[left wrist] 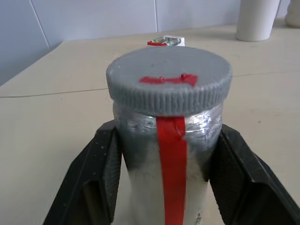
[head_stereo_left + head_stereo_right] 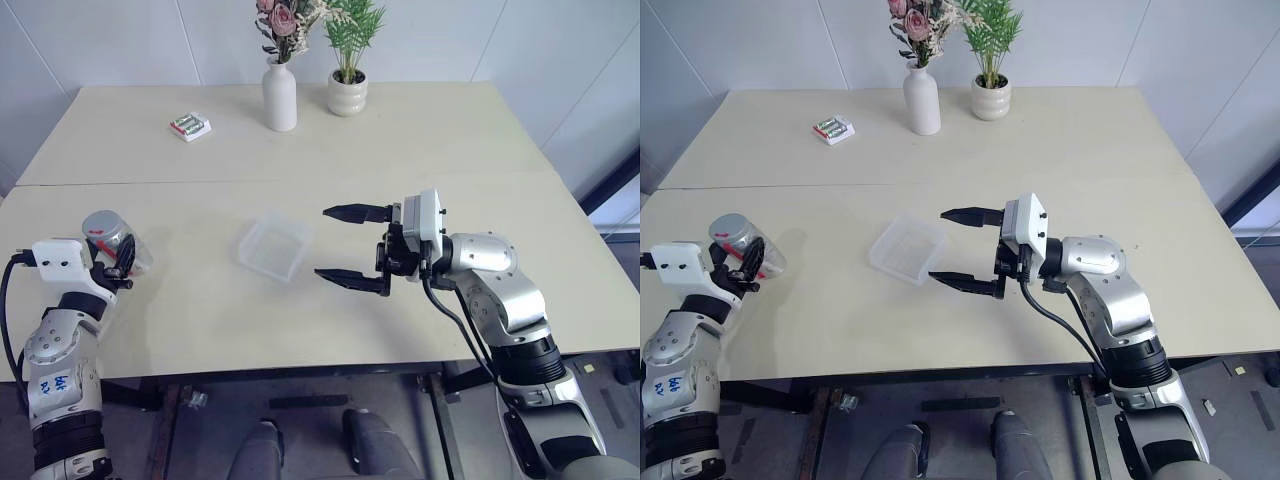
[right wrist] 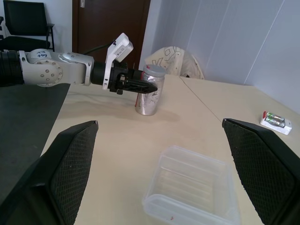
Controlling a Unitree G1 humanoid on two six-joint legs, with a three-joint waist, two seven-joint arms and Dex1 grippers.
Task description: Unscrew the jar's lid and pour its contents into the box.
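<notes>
Pale tabletop (image 2: 300, 320) carried everything. Left gripper (image 1: 164, 159) had clamped the jar (image 1: 166, 140) just under its grey lid (image 1: 169, 77), steadying it for unscrewing; right gripper (image 2: 355, 245) waited spread wide, box (image 2: 273, 245) just beyond its fingertips.

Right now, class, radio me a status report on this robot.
Left gripper shut on jar, lid on. Right gripper open, above table, beside box. Nothing between jar and box.

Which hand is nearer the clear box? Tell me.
Right. The right hand hangs open just beside the box; the left hand is far off at the table's left edge, shut on the jar.
</notes>
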